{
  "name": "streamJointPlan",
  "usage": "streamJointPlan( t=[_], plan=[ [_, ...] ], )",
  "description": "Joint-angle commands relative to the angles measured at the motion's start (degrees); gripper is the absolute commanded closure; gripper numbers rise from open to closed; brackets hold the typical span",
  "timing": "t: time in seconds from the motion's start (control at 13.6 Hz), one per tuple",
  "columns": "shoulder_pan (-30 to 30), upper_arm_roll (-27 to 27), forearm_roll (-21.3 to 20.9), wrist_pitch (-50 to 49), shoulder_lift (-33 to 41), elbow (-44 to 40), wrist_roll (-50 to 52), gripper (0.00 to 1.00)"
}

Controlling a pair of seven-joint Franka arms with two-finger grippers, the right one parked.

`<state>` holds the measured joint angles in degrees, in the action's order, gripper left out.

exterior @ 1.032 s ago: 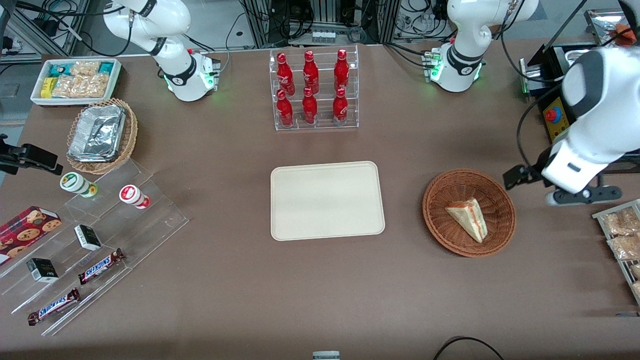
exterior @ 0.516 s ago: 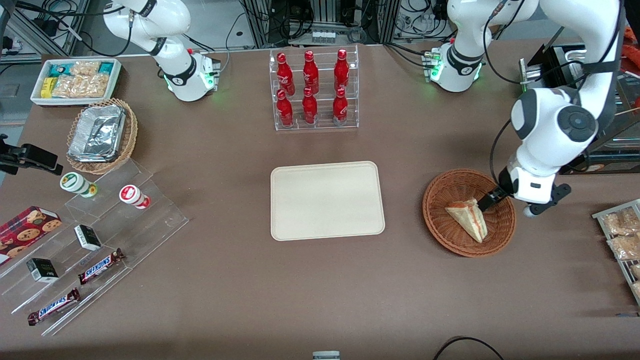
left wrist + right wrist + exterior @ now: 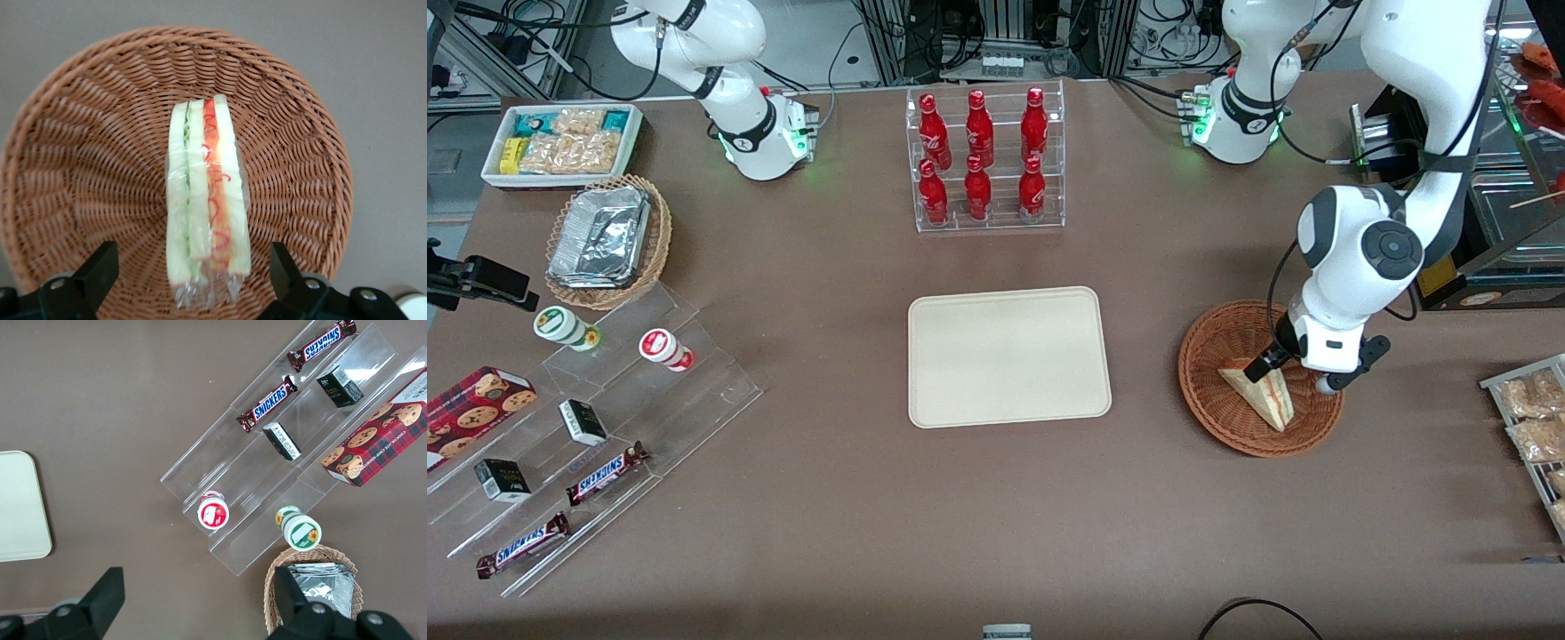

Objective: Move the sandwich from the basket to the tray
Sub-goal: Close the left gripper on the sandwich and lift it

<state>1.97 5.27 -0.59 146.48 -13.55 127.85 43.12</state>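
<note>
The sandwich, a wrapped white-bread wedge with red-orange filling, lies in the reddish-brown wicker basket. In the left wrist view the sandwich lies in the middle of the basket. My left gripper hangs well above the sandwich and the basket's rim. It is open, with its black fingers not yet down around the sandwich. The cream-beige tray lies empty at the table's middle, toward the parked arm from the basket.
A clear rack of red bottles stands farther from the front camera than the tray. A wire rack of snack bags sits at the working arm's end. A clear stepped display with candy bars and a foil-container basket lie toward the parked arm's end.
My left arm has swung in from the working arm's end of the table and come down over the basket. The gripper is now above the sandwich. The sandwich has not moved.
</note>
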Motion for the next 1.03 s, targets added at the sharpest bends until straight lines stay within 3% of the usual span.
streamJointPlan(
  t=[0.0,0.07,0.22,0.52,0.96],
  plan=[
    [0.0,0.2,-0.5,3.5,-3.0,-0.1,1.4,0.00],
    [-0.1,0.2,-0.5,4.5,-3.8,-0.2,1.6,0.16],
    [-0.1,0.2,-0.5,4.7,-4.3,-0.9,2.1,1.00],
    [0.0,0.1,-0.9,0.2,-2.5,-4.4,1.4,1.00],
    [5.2,0.4,-1.0,-29.3,2.6,-23.1,1.4,1.00]
  ],
)
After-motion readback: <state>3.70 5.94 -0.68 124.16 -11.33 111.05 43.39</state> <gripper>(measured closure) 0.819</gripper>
